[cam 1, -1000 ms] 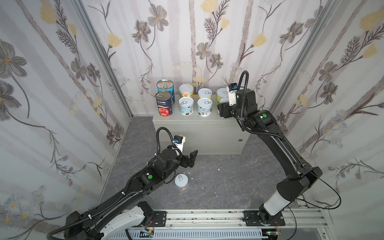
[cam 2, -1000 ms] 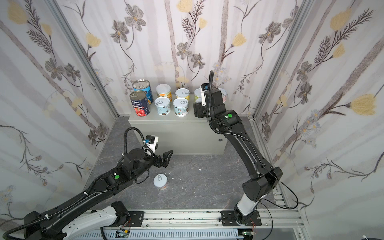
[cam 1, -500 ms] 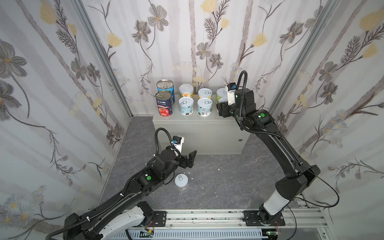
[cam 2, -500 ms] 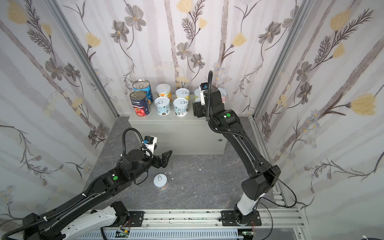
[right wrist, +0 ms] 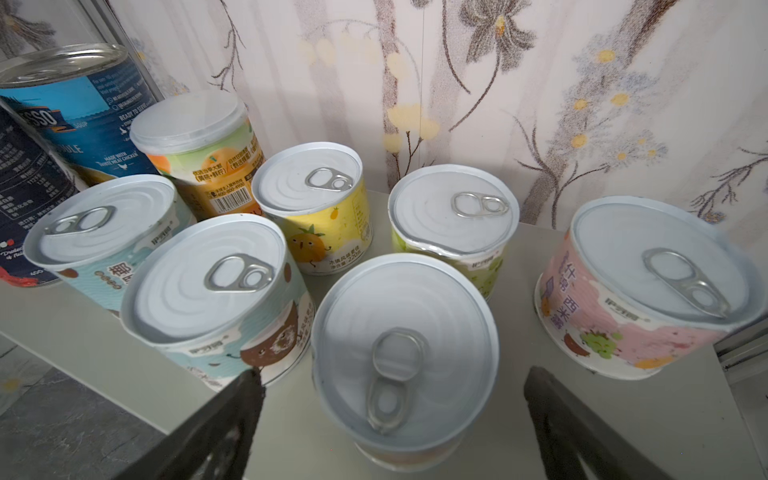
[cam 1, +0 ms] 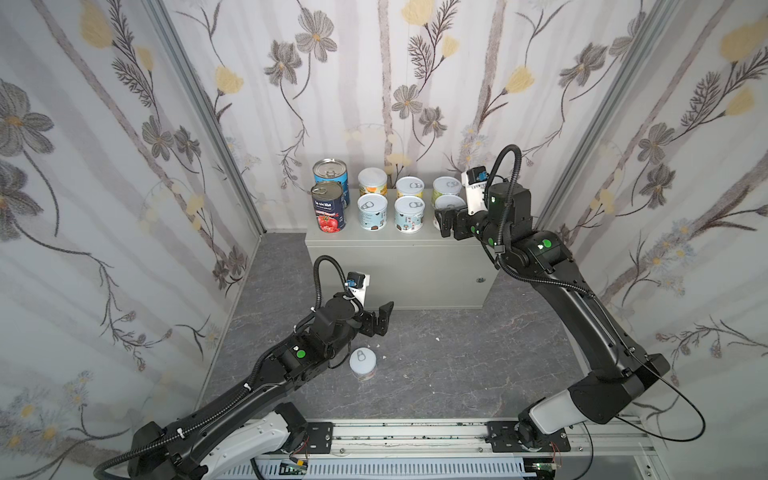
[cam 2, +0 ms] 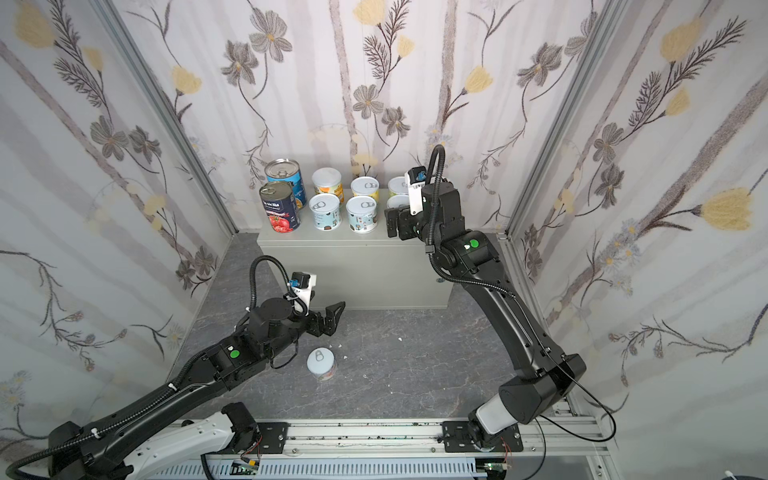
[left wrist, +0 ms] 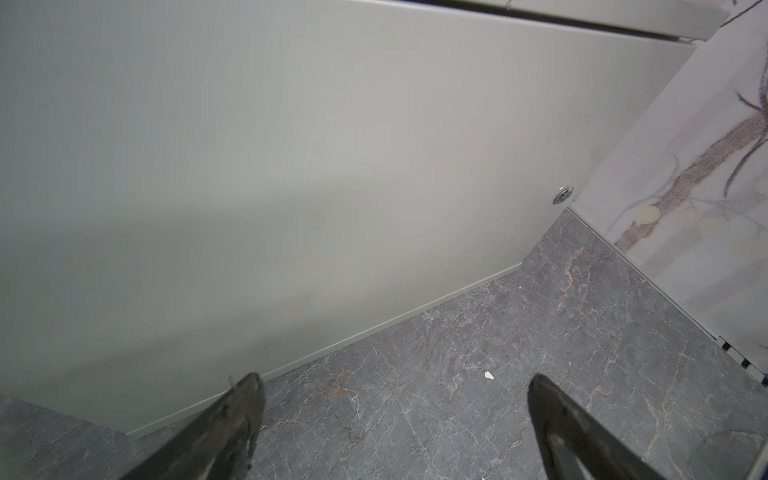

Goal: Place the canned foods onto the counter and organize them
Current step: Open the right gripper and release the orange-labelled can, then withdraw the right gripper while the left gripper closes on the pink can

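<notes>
Several canned foods stand in two rows on the grey counter, with a navy tomato can and a blue can at its left end. My right gripper is open, and its fingers flank a pale-lidded can standing upright on the counter top, with a gap on each side. A pink-labelled can stands beside it. One short can stands on the dark floor. My left gripper hangs open and empty just behind that can, facing the counter's front.
The counter's front panel carries a small round lock. Flowered walls close in on three sides. A rail with both arm bases runs along the front edge. Small white crumbs lie on the marbled floor.
My right gripper has opened and let go of the can, which now stands on the counter. The left arm has barely moved.
</notes>
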Robot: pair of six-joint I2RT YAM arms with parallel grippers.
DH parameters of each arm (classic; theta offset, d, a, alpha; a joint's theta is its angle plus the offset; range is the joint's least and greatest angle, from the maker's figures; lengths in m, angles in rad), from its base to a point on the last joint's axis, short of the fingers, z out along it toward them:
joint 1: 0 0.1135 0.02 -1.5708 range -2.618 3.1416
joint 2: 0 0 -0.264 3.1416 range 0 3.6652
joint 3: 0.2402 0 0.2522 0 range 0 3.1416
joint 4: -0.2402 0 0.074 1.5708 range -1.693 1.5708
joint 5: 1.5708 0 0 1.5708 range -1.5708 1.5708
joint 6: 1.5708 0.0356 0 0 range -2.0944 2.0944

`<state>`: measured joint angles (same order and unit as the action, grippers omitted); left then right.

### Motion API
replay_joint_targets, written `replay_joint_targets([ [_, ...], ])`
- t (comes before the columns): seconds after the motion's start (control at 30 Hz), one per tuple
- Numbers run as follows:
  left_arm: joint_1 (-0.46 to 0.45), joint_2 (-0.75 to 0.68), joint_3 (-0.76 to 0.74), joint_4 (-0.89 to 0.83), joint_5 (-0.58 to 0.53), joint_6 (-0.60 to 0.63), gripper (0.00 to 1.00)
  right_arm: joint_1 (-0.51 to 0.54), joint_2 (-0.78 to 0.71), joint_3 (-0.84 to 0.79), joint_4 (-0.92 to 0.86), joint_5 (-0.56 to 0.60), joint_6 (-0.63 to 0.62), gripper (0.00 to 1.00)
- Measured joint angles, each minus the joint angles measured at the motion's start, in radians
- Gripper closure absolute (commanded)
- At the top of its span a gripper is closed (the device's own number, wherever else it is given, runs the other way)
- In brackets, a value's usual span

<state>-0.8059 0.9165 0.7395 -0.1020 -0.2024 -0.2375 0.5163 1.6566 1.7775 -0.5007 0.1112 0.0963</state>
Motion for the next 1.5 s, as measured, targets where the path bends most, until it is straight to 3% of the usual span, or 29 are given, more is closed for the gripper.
replay_joint_targets([
  [0.17,0.009,0.003,0.031,-0.113,-0.08,-0.103,0.0,-0.021,-0.084,-0.14,0.083,-0.048,0.0,0.0],
  [0.4,0.058,-0.058,-0.033,-0.314,-0.156,-0.351,0.0,-0.025,-0.122,-0.237,0.201,-0.095,-0.002,0.0],
  [0.57,0.113,-0.082,-0.09,-0.395,-0.102,-0.502,0.0,-0.025,-0.119,-0.247,0.231,-0.102,-0.019,0.0],
  [0.8,0.126,-0.064,-0.107,-0.438,0.038,-0.589,0.0,-0.025,-0.16,-0.315,0.28,-0.093,-0.026,0.0],
  [1.13,0.127,-0.052,-0.153,-0.467,0.181,-0.717,0.0,-0.021,-0.44,-0.654,0.454,-0.086,-0.021,0.0],
  [1.5,0.126,0.029,-0.173,-0.459,0.287,-0.746,0.0,-0.021,-0.676,-1.02,0.698,-0.154,0.014,0.0],
])
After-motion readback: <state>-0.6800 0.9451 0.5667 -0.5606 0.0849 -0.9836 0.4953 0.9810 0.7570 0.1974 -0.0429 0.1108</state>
